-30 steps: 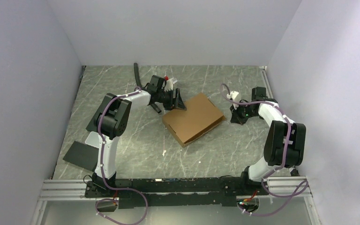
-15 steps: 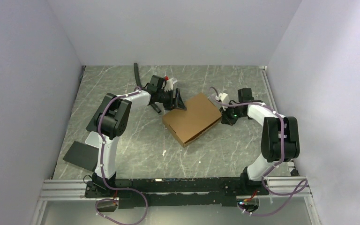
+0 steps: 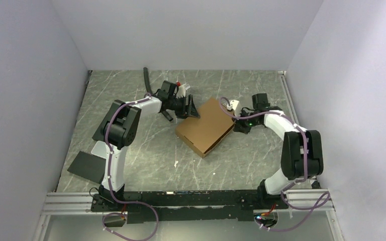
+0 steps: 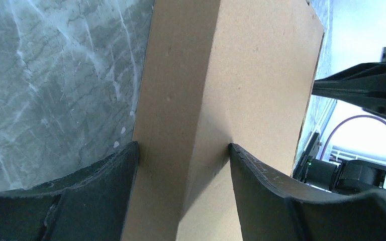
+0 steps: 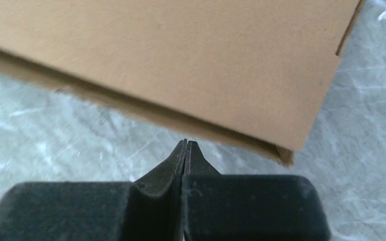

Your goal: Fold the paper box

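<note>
The paper box (image 3: 204,126) is a closed, shallow brown cardboard mailer lying mid-table. My left gripper (image 3: 190,109) straddles its far-left edge. In the left wrist view both fingertips (image 4: 130,150) press on the paper box (image 4: 241,75), one on the side wall and one on the top face, with the edge at the left gripper (image 4: 183,146) between them. My right gripper (image 3: 234,124) is shut with nothing in it. In the right wrist view the right gripper (image 5: 186,141) touches the lower edge of the box's right side wall (image 5: 146,113), near a slightly gaping corner.
A black flat sheet (image 3: 86,165) lies near the left wall at the table's front. A black tube (image 3: 147,80) lies at the back, behind the left arm. A small white scrap (image 3: 176,163) sits on the marble surface (image 3: 241,160) in front of the box. Walls enclose three sides.
My right arm has swung left, its shut gripper reaching the box's right side. The box has shifted and turned slightly leftward. The left gripper has stayed at its edge.
</note>
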Motion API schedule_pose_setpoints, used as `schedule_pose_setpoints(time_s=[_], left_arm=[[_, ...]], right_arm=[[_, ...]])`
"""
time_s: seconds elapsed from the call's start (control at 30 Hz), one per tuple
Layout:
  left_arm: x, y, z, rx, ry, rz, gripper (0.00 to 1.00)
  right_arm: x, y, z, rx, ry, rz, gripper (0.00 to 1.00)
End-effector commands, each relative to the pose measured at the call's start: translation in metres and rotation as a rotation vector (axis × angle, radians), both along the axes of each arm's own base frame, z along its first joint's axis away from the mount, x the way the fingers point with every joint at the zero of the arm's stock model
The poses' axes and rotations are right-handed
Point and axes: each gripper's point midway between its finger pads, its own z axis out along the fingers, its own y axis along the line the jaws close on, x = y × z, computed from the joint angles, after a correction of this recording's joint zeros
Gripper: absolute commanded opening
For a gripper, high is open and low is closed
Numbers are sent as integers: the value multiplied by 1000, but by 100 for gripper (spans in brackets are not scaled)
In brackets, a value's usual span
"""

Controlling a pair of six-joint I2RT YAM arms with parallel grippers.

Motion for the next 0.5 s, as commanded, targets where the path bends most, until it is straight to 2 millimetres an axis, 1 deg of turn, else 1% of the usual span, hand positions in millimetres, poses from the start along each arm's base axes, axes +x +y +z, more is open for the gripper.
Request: schedule_pose_setpoints(time_s=[0.0, 0.03, 0.1, 0.2, 0.23, 0.27, 0.3, 0.37, 0.47], left_arm=[[-21, -2, -12, 62, 60, -18, 70], [-21, -2, -10, 60, 55, -16, 70], [-19, -2, -5, 59, 44, -11, 71], [-17, -1, 5, 58, 23, -3, 71], [-15, 0, 9, 61, 11, 6, 72], [-13, 1, 15, 60, -6, 14, 72], [-11, 2, 21, 60, -24, 25, 73], [-7, 5, 34, 59, -61, 53, 74], [0, 11, 56, 57, -133, 105, 75]], right_arm=[[-27, 6, 62, 176, -101, 226, 0], [-29, 4, 70, 188, -135, 241, 0], [-34, 5, 81, 198, -206, 271, 9], [-38, 10, 92, 193, -361, 337, 38], [-39, 11, 88, 194, -381, 328, 46], [-35, 10, 89, 187, -414, 308, 51], [-31, 9, 90, 185, -429, 281, 54], [-19, 7, 95, 197, -427, 211, 55], [-11, 6, 94, 244, -324, 116, 55]])
